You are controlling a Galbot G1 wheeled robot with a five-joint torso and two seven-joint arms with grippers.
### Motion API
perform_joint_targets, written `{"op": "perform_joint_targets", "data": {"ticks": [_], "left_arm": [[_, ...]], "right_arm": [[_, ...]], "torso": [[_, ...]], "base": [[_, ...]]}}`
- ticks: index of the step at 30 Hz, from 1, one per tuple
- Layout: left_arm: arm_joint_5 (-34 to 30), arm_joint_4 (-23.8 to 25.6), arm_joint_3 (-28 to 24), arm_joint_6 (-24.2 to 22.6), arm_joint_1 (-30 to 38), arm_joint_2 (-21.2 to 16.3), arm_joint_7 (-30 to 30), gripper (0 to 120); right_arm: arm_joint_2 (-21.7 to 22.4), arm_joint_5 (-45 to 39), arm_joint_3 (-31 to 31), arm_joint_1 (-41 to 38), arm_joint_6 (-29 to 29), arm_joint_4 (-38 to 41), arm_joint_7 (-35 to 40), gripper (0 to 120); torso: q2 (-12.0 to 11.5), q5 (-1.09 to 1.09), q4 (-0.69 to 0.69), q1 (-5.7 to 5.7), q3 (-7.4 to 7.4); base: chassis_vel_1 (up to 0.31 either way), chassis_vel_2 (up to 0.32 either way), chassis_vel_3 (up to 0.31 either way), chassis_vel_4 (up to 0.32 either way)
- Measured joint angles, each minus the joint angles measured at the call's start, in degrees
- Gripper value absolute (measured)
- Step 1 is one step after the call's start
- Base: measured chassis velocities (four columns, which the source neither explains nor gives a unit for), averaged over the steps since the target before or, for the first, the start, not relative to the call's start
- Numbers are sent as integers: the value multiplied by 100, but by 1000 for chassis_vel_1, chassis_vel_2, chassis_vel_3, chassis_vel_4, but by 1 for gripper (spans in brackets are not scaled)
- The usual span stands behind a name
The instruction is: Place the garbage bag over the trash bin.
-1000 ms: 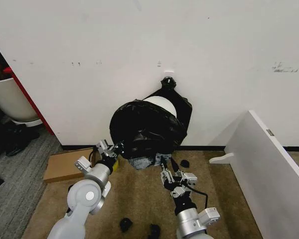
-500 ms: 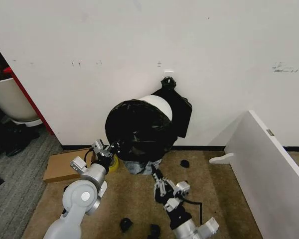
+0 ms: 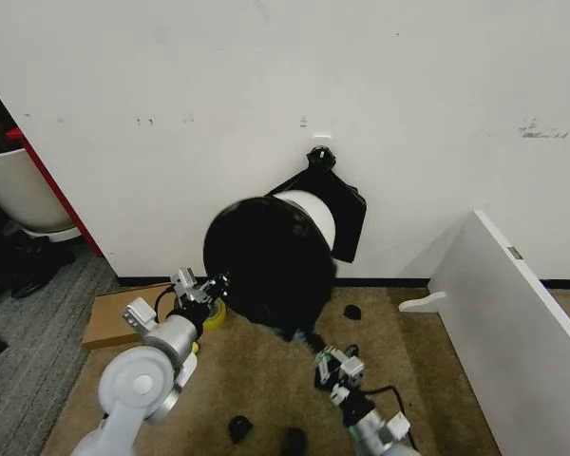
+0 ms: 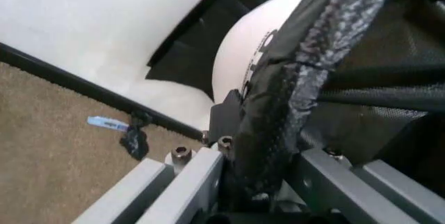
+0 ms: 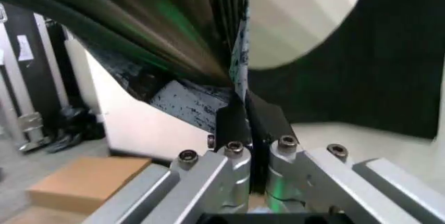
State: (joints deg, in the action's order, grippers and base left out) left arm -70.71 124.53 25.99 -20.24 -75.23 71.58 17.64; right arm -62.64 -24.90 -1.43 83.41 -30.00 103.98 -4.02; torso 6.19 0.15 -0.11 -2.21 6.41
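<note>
The left gripper (image 3: 209, 288) reaches to the lower left edge of the large, thin, glossy black plastic garbage bag (image 3: 266, 261), and the left wrist view shows a crinkled fold of that bag (image 4: 278, 125) pinched between its closed fingers (image 4: 187, 182). Lower and to the right, the right gripper (image 3: 325, 366) sits below the bag's bottom edge; the right wrist view shows its fingers (image 5: 236, 166) clamped together on a thin black sheet of the bag (image 5: 240, 99) that rises from between them.

The bag is stretched taut into a smooth dark disc over the mouth of the round white plastic trash bin (image 3: 313, 211), which is tilted in the air near the white wall (image 3: 266, 85). The bin's long axis runs from the covered mouth, facing the robot and somewhat left, back toward the wall and up to the right, where its bare white side shows above the bag.

A flat brown cardboard box (image 3: 123, 313) lies on the tan carpet (image 3: 256, 389) at the left, beside the left gripper. A flat black bundle (image 3: 347, 204) knotted at its top hangs on the wall behind the bin. Small black crumpled scraps (image 3: 351, 312) dot the carpet, one just right of the bag. A white board (image 3: 513, 313) slants along the right.
</note>
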Motion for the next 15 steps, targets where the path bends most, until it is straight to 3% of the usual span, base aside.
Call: {"op": "perform_joint_targets", "data": {"ticks": [5, 8, 13, 15], "left_arm": [[-257, 624, 168, -661, -131, -130, 522, 0], [-125, 811, 230, -888, -174, -219, 640, 0], [679, 294, 4, -760, -152, -218, 626, 0], [975, -35, -117, -578, -140, -204, 624, 0]], "right_arm": [[-208, 573, 301, -513, -510, -1010, 376, 0], [-217, 512, 398, -554, -705, -1106, 467, 11], [-27, -292, 402, -322, -793, -527, 291, 27], [111, -832, 398, -213, -429, -70, 1086, 36]], "torso": [[0, 1, 0, -1, 0], [0, 1, 0, 0, 0], [0, -1, 0, 0, 0], [0, 0, -1, 0, 0]], "base": [[0, 0, 0, 0], [0, 0, 0, 0], [0, 0, 0, 0], [0, 0, 0, 0]]}}
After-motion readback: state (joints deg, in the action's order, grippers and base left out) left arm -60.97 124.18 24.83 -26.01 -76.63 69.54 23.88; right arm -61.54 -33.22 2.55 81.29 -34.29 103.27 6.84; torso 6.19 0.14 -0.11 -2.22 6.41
